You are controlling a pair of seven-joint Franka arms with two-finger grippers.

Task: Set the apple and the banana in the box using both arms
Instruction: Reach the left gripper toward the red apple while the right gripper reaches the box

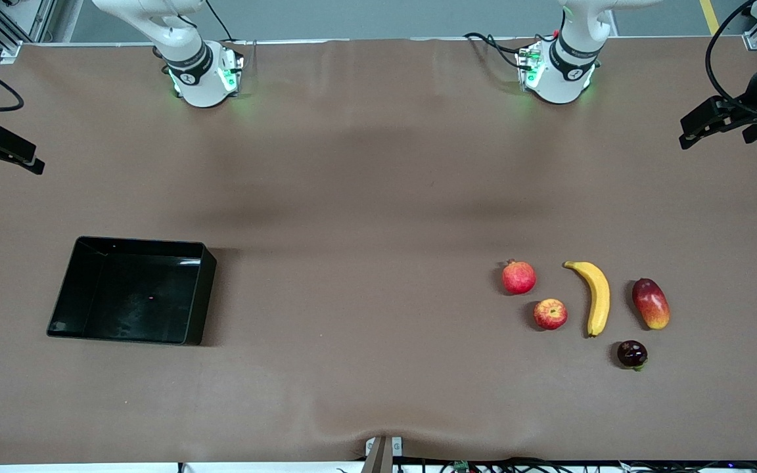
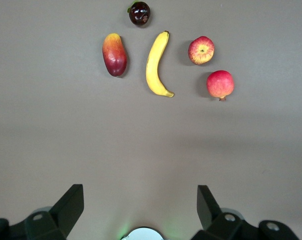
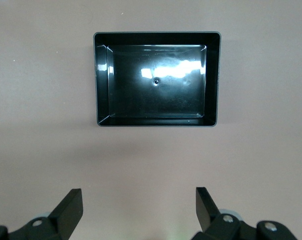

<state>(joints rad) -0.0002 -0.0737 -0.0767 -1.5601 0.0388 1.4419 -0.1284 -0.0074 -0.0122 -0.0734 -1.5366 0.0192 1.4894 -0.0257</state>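
The box (image 1: 56,315) lies empty, toward the right arm's end of the table (image 1: 365,263). The banana (image 1: 596,297), long axis running toward the camera, and the apple (image 1: 550,314) beside it lie at the left arm's end, so the left gripper (image 2: 141,200), jaws apart, is nearer them; the right gripper (image 3: 139,200), jaws apart, waits.

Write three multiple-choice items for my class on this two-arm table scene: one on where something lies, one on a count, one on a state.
1. Where is the apple?
A. In the box
B. Beside the banana, toward the left arm's end
C. In a gripper

2. How many fruits lie on the table?
A. Three
B. Four
C. Five

3. What is the box's state?
A. Empty
B. Holding the banana
C. Overturned

Answers: 1 B, it rests by the banana. 2 C, pomegranate, apple, banana, mango and a dark fruit. 3 A, only its glossy floor shows.
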